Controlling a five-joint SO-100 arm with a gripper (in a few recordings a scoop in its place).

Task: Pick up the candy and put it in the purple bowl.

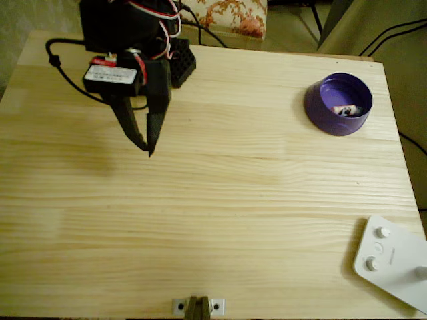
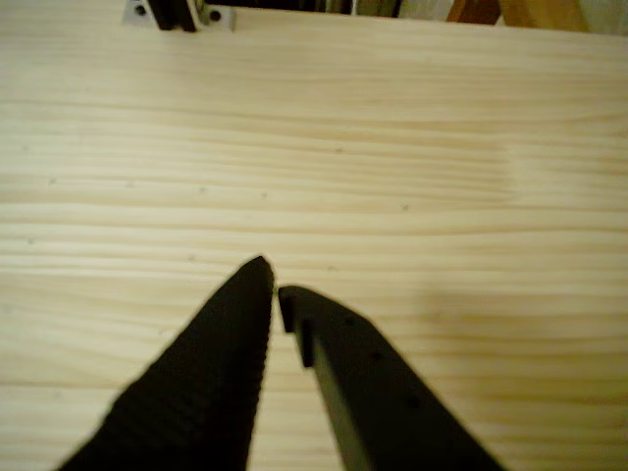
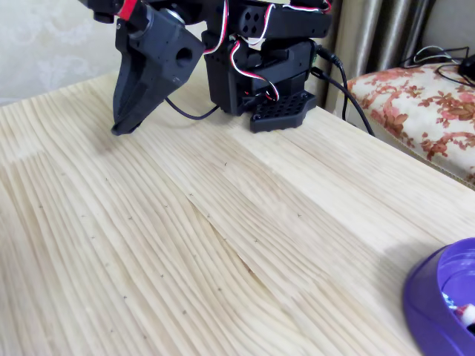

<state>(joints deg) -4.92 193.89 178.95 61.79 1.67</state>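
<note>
Your work surface is a pale pine table [image 1: 220, 200]. On it, in the overhead view, you have the purple bowl [image 1: 338, 105] far right, a white device with buttons [image 1: 392, 261] near right, and the arm's black base [image 3: 271, 70] far left.

The gripper [image 2: 272, 287] hangs over bare wooden table [image 2: 412, 177], its two black fingers nearly touching at the tips. Far beyond them sits a small metal bracket [image 2: 179, 14].

1 candy [image 1: 345, 110], 1 purple bowl [image 1: 320, 107], 1 white device [image 1: 393, 263]
</note>
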